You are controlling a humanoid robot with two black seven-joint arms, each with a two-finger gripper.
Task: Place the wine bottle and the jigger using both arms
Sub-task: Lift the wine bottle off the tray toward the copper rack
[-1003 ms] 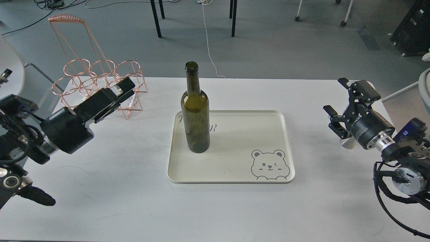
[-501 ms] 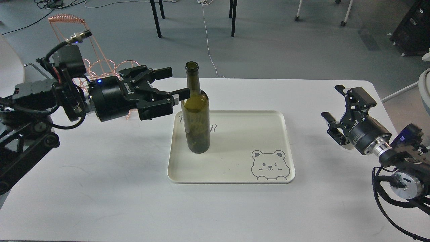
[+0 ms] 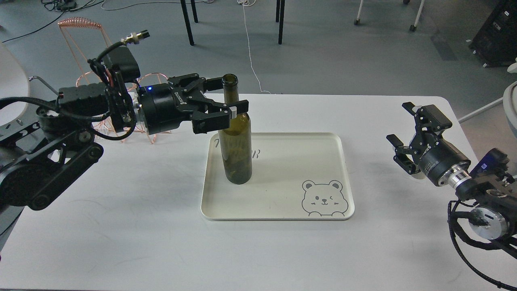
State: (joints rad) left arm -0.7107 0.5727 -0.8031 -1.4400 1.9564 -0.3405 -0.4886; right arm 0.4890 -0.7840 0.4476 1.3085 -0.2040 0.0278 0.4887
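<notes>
The bottle [image 3: 235,133] stands upright on the tray [image 3: 282,178], toward its 9 o'clock side, base flat on the tray floor. The left gripper [image 3: 226,97] comes in from 9 o'clock at neck height, its fingers [image 3: 238,107] spread wide with one on each side of the neck; one sits in front near the shoulder, the other behind near the mouth. They straddle the glass but I judge they have not closed on it, since a gap shows at the near one.

The right gripper [image 3: 406,129] hangs above the counter [image 3: 141,226] at 3 o'clock, well apart from the tray, fingers open and holding nothing that I can see. A pale object peeks out below it; I cannot tell what it is. The jigger is not clearly in view. A copper wire rack [image 3: 87,60] stands at 10 o'clock behind the left arm.

The step in hand looks like taking the bottle by its neck. To do it well, centre the neck between the fingers first, so neither pad pushes early and tips the tall bottle. Close just above the shoulder, where the neck is straight. Keep the wrist level and lift straight up, clearing the tray rim before moving sideways
</notes>
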